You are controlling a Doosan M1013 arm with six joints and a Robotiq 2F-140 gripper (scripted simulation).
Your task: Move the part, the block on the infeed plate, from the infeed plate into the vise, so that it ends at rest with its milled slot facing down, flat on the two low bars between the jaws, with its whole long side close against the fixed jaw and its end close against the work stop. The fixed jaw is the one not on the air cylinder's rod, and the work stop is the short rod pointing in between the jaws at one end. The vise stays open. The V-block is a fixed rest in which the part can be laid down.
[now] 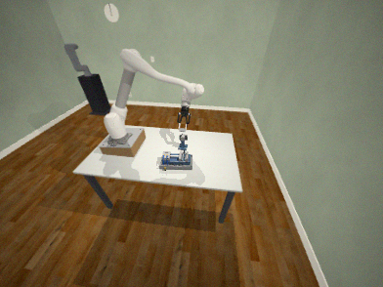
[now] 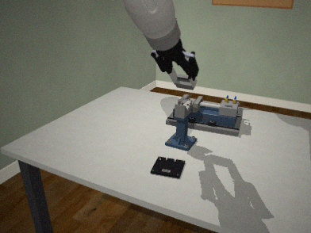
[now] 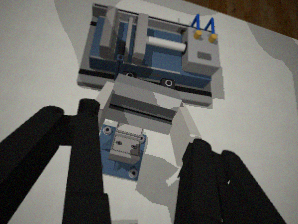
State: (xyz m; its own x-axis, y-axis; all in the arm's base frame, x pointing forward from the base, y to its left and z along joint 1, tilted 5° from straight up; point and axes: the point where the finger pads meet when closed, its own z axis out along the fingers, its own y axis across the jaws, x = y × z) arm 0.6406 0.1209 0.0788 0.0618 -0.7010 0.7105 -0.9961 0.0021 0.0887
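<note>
My gripper [image 2: 183, 76] pinches the part [image 2: 185, 82], a grey block, in the air beside the vise [image 2: 210, 115]. In the wrist view the block's long side runs across my fingers, roughly square to the vise's jaws beyond it. The V-block [image 3: 124, 146] sits directly below. I cannot make out the work stop.

No words, numbers, brands or signs can be read anywhere. The vise [image 2: 206, 115], the black plate [image 2: 168, 166] in front of it and the round wall clock [image 1: 111, 13] carry no legible marks.
</note>
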